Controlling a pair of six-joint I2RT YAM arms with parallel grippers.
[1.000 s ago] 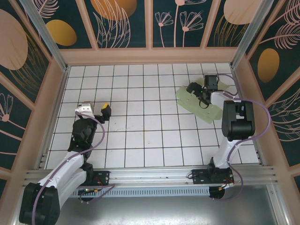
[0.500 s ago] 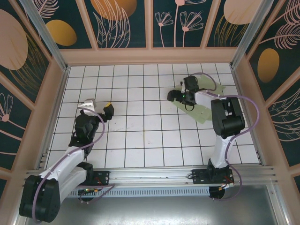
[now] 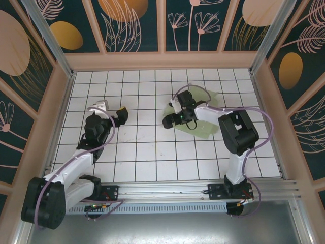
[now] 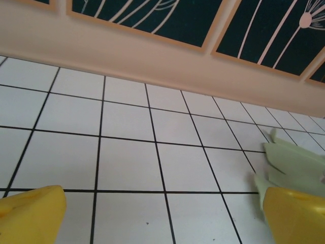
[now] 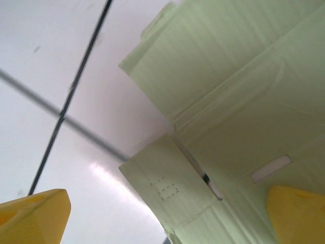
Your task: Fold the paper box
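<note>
On the tiled floor [image 3: 142,147], right of centre: the paper box [image 3: 202,130] is laid out as a flat sheet of pale mint-green card, flaps spread, partly covered by the right arm [image 3: 231,129].
Left edge of the sheet: the right gripper [image 3: 171,113] is positioned here, low over the card.
Right jaws: held wide apart; nothing is clamped.
Right wrist view: the paper box [image 5: 238,76] is seen close up, with creases, a narrow slot [image 5: 270,169] and a small dashed rectangle [image 5: 166,188]. One yellow pad [image 5: 297,213] is set over the card, the other over bare tile. Contact between pad and card cannot be determined.
Left of centre: the left gripper [image 3: 122,114] is stationed over bare tiles, well apart from the sheet.
Left jaws: held wide apart; nothing is gripped between them.
Left wrist view: flap tips of the paper box [image 4: 294,162] are seen at the right edge, beyond the right-hand pad. The back wall [image 4: 152,56] is seen past the tiles.
</note>
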